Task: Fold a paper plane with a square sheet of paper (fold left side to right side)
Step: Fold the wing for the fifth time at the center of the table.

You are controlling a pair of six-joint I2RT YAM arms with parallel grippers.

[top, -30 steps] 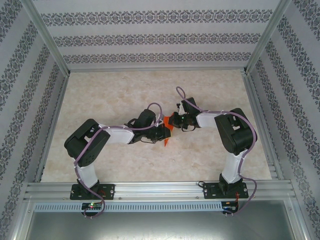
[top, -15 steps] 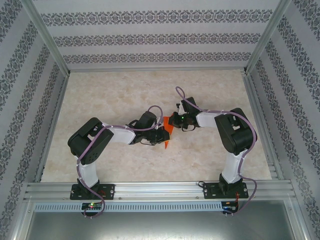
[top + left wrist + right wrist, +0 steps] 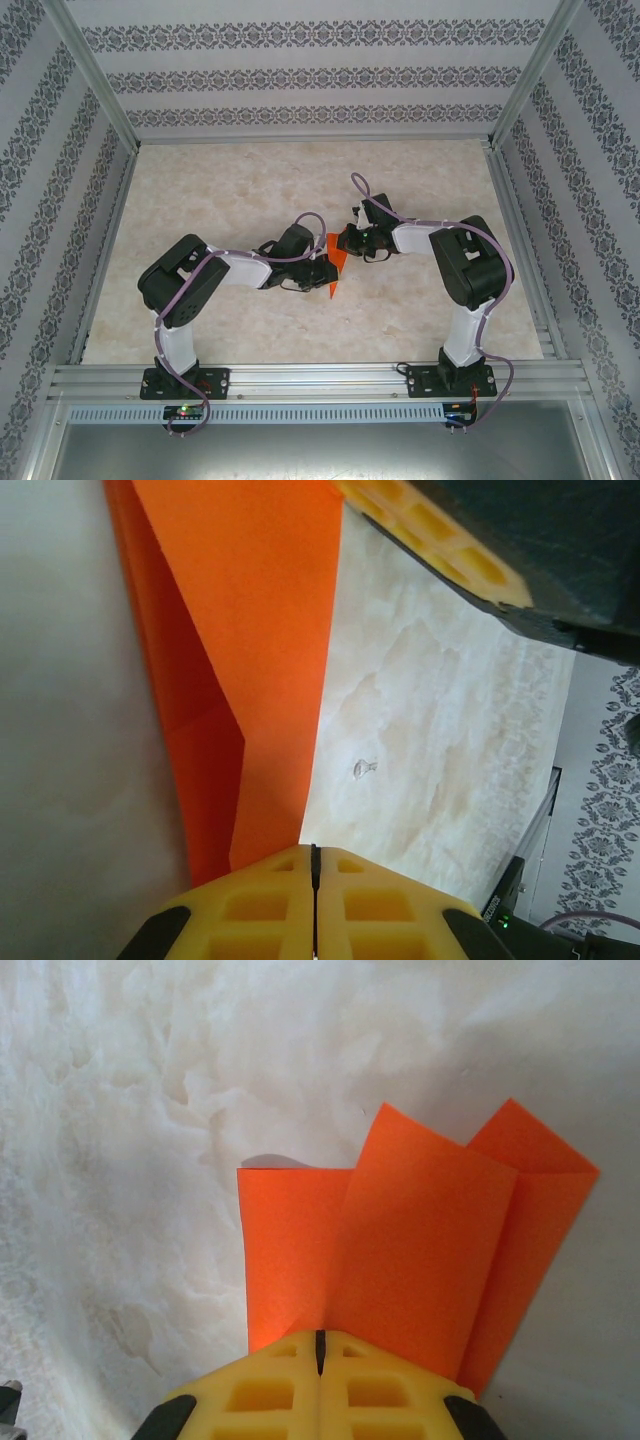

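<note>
Orange paper, folded into a thin shape, lies near the middle of the pale, stone-look table. Seen from above, the two arms bend in toward it, one from each side, and the paper sits between them. The left pincer is at the paper's left side. The right pincer is at its far right corner. The two are very near each other. In the left wrist view, the left pincer's two yellow pads are pressed together, with a thin dark line between them. A narrow end of the paper comes right up to one pad. From there the paper runs away as a long strip, with a darker flap folded along one side. A yellow pad of the right pincer pokes in at the top corner, just beside the paper's far edge. In the right wrist view, the right pincer's pads are pressed together too, and their tips cover the near edge of the paper. Here the paper lies flat in layers, with one flap on top and a pointed corner peeking out behind it. It is hard to tell if any paper is caught between the pads.
</note>
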